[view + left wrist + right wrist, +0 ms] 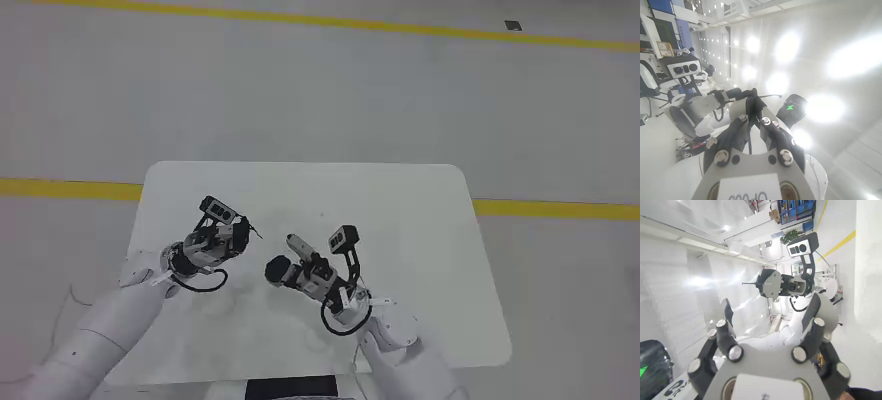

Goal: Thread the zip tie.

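Note:
A thin black zip tie is pinched in my left gripper, which is shut on it. One end pokes out sideways past the fingers, and the strap runs back between them. From above, the left gripper hovers over the left half of the white table, with the zip tie pointing toward the other arm. My right gripper hangs a short way off, facing it. In the right wrist view the right gripper is open and holds nothing, and the zip tie sticks out of the left gripper beyond.
The table's right half and far side carry no objects. The front edge runs just under both arms. Yellow floor lines cross the grey floor around the table.

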Motion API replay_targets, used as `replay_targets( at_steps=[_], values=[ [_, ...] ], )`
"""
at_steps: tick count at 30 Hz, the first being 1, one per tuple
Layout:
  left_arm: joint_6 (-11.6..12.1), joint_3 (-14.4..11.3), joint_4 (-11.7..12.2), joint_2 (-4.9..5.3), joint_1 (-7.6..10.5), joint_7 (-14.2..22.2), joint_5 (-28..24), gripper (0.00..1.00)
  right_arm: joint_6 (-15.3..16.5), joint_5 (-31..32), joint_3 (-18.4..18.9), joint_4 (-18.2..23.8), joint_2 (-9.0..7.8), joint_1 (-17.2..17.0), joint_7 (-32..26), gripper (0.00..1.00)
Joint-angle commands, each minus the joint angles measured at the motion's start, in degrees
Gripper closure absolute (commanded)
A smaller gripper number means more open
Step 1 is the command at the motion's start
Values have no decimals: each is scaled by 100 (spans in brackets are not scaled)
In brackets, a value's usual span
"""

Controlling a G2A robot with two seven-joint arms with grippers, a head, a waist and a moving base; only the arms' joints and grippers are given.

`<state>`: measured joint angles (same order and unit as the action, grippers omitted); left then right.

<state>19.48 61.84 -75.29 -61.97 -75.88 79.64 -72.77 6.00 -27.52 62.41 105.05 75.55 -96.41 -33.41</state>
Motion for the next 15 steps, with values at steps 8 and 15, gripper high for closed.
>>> replay_targets(
  at_steps=[8, 15],
  values=[
    [0, 0, 0, 0, 0, 0, 0, 100, 29, -285, -352, -371, 63, 339, 163, 66],
    [0, 0, 0, 0, 0, 0, 0, 100, 293, -500, -479, -605, 108, 508, 327, 73]
  ],
)
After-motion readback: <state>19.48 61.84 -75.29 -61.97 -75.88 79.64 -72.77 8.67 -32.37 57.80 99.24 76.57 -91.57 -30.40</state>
